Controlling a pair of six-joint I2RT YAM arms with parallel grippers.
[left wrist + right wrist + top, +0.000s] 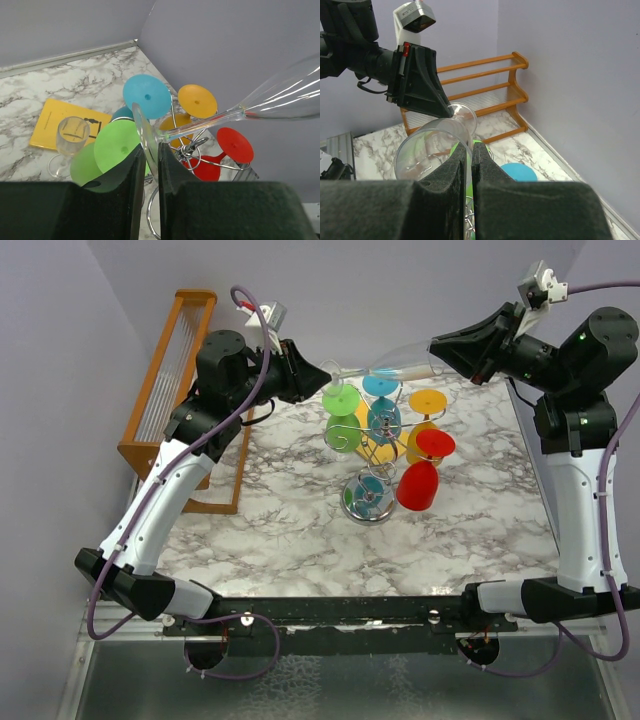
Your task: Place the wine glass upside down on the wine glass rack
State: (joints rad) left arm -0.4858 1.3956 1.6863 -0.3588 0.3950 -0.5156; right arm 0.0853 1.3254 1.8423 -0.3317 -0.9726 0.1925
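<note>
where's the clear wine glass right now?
Top view, back centre: the clear wine glass lies sideways in the air above the chrome rack. Its foot is pinched by the left gripper and its bowl rim by the right gripper.

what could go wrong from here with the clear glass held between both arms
1. The left gripper and right gripper both clamp the wine glass, one on the foot and one on the bowl rim; mismatched moves could strain its thin stem.
2. The left grip catches only the foot's edge, so the glass may slip if the right lets go.
3. The wine glass rack below already carries a green glass, a blue glass and a red glass; lowering could knock them.
</note>
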